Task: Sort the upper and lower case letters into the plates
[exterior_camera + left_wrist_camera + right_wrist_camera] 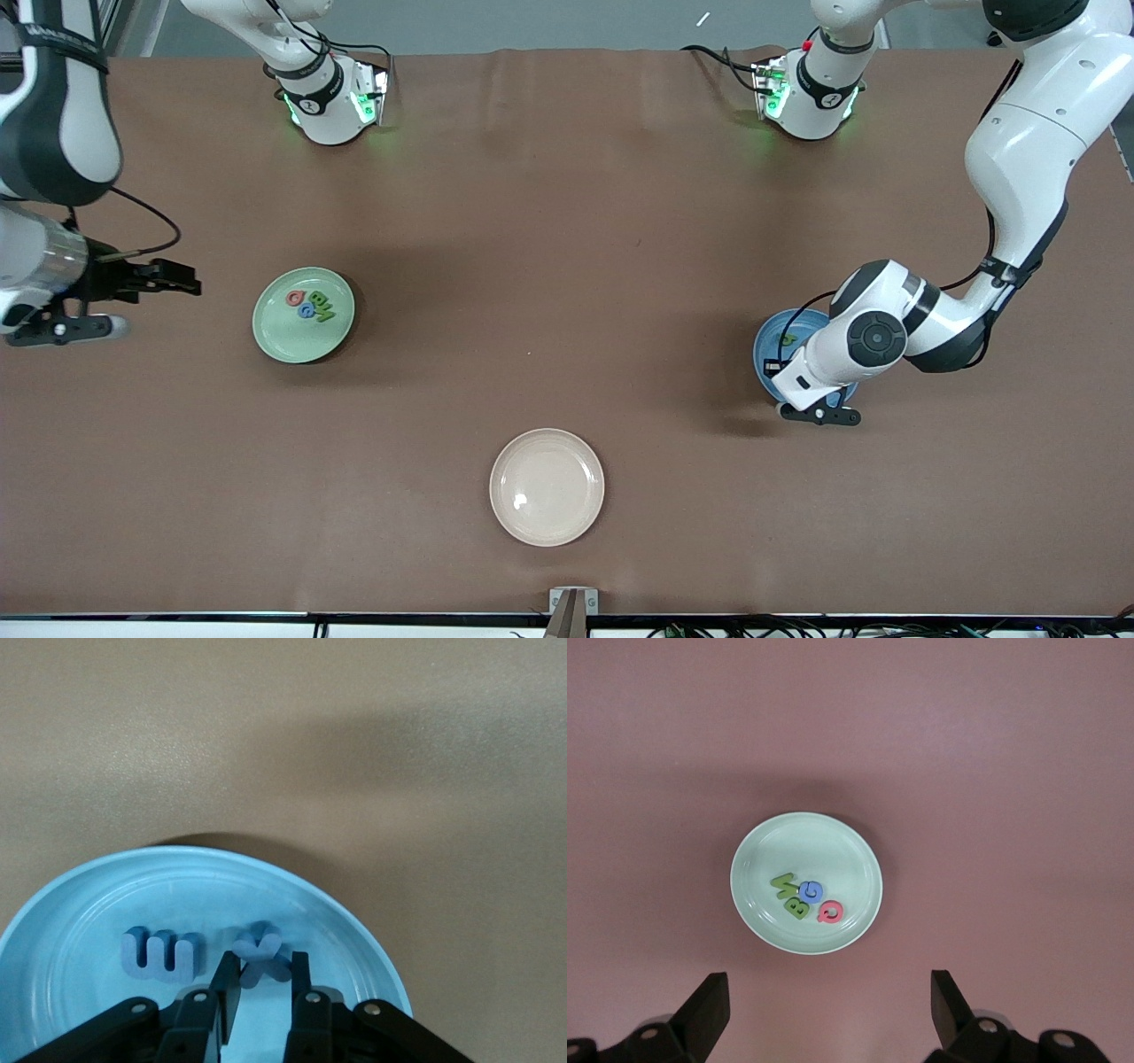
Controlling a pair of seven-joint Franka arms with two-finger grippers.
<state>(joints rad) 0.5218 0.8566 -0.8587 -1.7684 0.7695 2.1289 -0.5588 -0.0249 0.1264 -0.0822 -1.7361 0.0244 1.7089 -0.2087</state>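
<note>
On the brown table (pixel 567 221), the cream-white plate (pixel 547 486) serves as landmark; it lies nearest the front camera, midway along the table, with nothing on it. Green plate (pixel 303 315): farther from the camera than the cream plate, toward the right arm's end of the table. It carries four foam letters in a tight cluster: green M (pixel 785 883), green B (pixel 798 908), blue G (pixel 812 892), red Q (pixel 830 913), each touching a neighbour. Blue plate (pixel 80 904): also farther from the camera than the cream plate, toward the left arm's end, largely covered by the left arm in the front view. In it lie a blue w (pixel 159 954) and, just beside it, a blue x (pixel 259 952). Left pincer (pixel 263 983): low over the blue plate, fingers drawn in close on the x, which sits between the fingertips; whether the letter rests on the plate or is lifted cannot be told. Right pincer (pixel 828 1005): high above the table past the green plate at the right arm's end, fingers spread wide, holding nothing; this arm is moving.
</note>
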